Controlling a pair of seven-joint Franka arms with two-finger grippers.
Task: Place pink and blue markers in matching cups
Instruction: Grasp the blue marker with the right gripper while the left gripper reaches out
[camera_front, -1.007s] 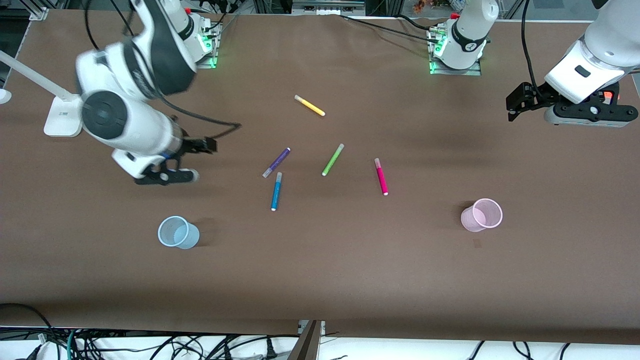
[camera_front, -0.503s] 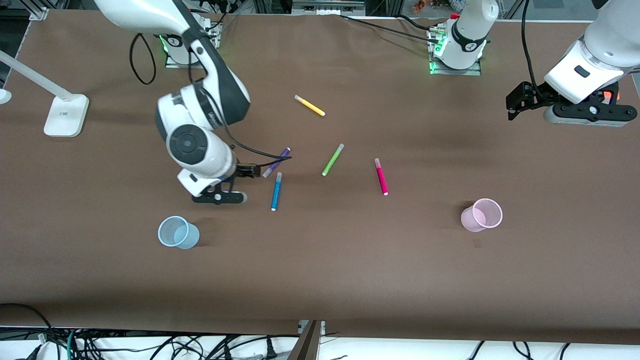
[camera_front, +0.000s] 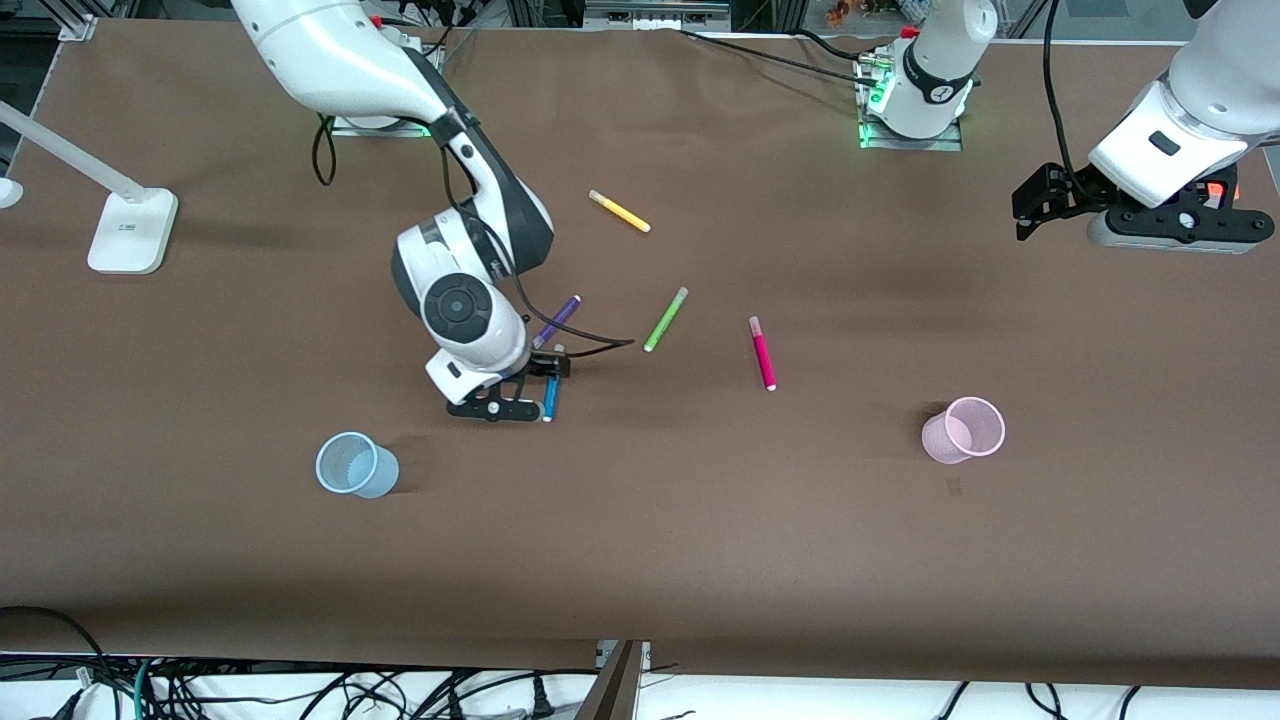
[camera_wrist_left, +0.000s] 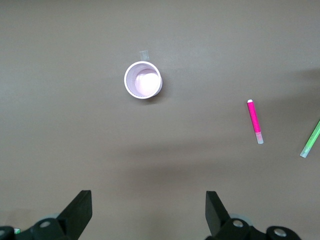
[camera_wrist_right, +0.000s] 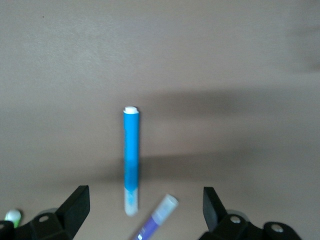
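The blue marker (camera_front: 551, 398) lies on the brown table, partly hidden by my right arm. My right gripper (camera_front: 492, 410) is open and empty, low over the table right beside it. In the right wrist view the blue marker (camera_wrist_right: 131, 157) lies just ahead of the open gripper (camera_wrist_right: 145, 215). The pink marker (camera_front: 762, 353) lies toward the left arm's end. The pale blue cup (camera_front: 355, 465) and the pale pink cup (camera_front: 963, 430) stand upright. My left gripper (camera_front: 1180, 232) waits open, high over the left arm's end. Its wrist view shows the gripper (camera_wrist_left: 147, 210), the pink cup (camera_wrist_left: 143, 80) and the pink marker (camera_wrist_left: 254, 121).
A purple marker (camera_front: 556, 321) lies with its cap next to the blue marker's cap; it also shows in the right wrist view (camera_wrist_right: 157, 220). A green marker (camera_front: 666, 319) and a yellow marker (camera_front: 619, 211) lie farther back. A white lamp base (camera_front: 130, 232) stands at the right arm's end.
My right arm has swung from the right arm's end of the table toward the middle and come down beside the blue marker. The left arm, markers and cups have not moved.
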